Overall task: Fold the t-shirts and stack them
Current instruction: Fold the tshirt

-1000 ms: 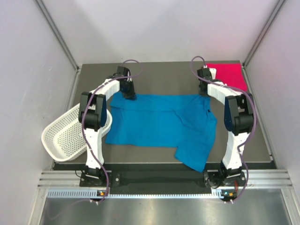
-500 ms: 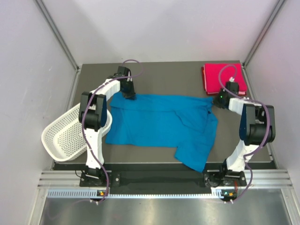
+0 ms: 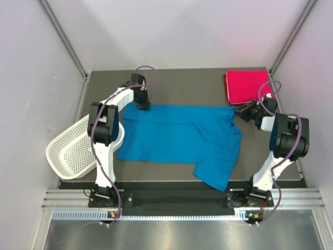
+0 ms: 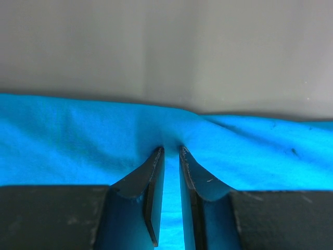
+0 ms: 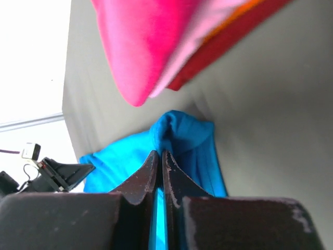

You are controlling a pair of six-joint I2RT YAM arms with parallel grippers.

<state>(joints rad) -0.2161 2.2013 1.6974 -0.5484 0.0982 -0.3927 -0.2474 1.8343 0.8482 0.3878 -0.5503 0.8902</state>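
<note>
The blue shirt [image 3: 177, 138] lies spread open and unfolded, and that is the work left. Just beyond its far right corner the pink shirt [image 3: 247, 86] sits folded, so we judge the task mostly done. Our left gripper [image 4: 169, 151] is over the blue shirt's far edge near the left corner, jaws slightly apart on flat cloth. Our right gripper [image 5: 160, 153] is clamped tight on the far right corner. Folding, then stacking, remain.

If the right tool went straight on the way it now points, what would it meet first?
The blue t-shirt: its bunched corner lies right at the tips of the right tool, apparently touching them. Depth beyond it is unclear.
</note>
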